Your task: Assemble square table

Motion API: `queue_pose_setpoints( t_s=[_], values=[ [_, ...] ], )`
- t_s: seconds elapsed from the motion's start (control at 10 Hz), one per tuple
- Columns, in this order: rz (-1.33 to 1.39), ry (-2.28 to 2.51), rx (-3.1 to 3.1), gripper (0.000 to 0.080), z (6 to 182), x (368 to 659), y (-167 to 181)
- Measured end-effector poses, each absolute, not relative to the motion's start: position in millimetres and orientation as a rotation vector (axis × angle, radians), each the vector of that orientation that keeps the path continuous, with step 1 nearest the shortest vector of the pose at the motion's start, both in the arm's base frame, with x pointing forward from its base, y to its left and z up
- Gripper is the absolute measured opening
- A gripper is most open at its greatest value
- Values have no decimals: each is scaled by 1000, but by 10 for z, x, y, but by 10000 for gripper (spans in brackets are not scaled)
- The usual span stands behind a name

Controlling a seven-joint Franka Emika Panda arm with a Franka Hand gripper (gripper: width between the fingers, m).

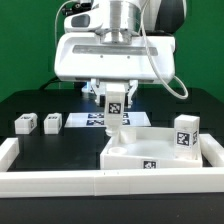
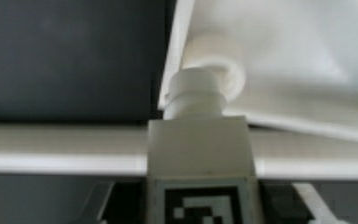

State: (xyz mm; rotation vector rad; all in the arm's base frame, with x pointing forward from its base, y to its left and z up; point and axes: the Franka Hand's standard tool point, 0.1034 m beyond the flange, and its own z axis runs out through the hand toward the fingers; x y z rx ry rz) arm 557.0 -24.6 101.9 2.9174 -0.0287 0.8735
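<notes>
Nearest to the camera, the barrier wall (image 1: 60, 183) ran across the 6 o'clock edge of the exterior view. Behind it, at 9 o'clock on the black surface (image 1: 70, 142), two loose legs stood just beside each other: the outer leg (image 1: 24, 123) and the inner leg (image 1: 52, 122). Next, towards the centre, lay the marker board (image 1: 84, 121).

Over the centre, the gripper (image 1: 115, 97) was clamped on the held leg (image 1: 118, 118). This leg stood upright, with its lower end hovering above the corner of the square slab (image 1: 128, 157). The slab filled the 4 o'clock area, close to the wall, and a fourth leg (image 1: 187, 133) stood upright at its 3 o'clock corner.

In the wrist view the fingers (image 2: 60, 150) pressed the held leg (image 2: 202, 150) from both sides, and its round tip was still above the slab (image 2: 291, 60) at the corner.

In my judgement the leg could miss its hole or enter tilted, because the tip partly hid the hole in the wrist view. Nothing held the slab, so a sideways push could slide it away.

No brand or word could be read. I saw only black-and-white square markers on the legs, the slab and the board.
</notes>
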Motion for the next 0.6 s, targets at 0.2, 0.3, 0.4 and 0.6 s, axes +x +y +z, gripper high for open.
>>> queue_pose_setpoints(
  t_s=[0.2,0.3,0.4,0.6],
  values=[
    [799,-27,2954,288,944,5608,-207],
    [804,-24,2949,288,912,5606,-209],
    [794,-22,2953,288,865,5599,-189],
    [794,-12,2960,288,851,5593,-80]
  ],
)
